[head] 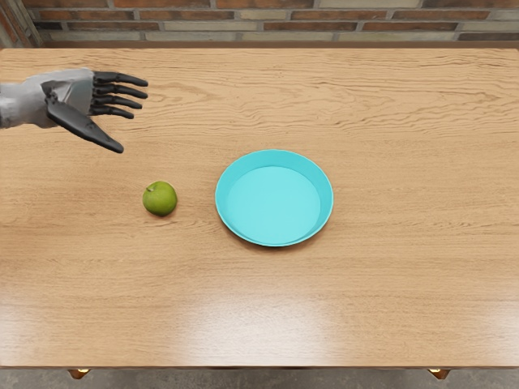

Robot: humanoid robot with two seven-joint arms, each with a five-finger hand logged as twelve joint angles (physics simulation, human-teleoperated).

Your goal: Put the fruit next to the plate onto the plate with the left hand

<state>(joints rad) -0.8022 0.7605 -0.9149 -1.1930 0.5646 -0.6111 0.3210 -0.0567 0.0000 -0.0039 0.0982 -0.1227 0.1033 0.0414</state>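
A green apple (pixel 160 198) rests on the wooden table, just left of a turquoise plate (pixel 274 197) that holds nothing. My left hand (pixel 109 107) comes in from the left edge and hovers up and to the left of the apple, well apart from it. Its dark fingers are spread and the thumb points down toward the table; it holds nothing. The right arm does not show.
The wooden table (pixel 405 121) fills the view, with its front edge near the bottom of the picture. A brick wall (pixel 259 20) runs along the far side.
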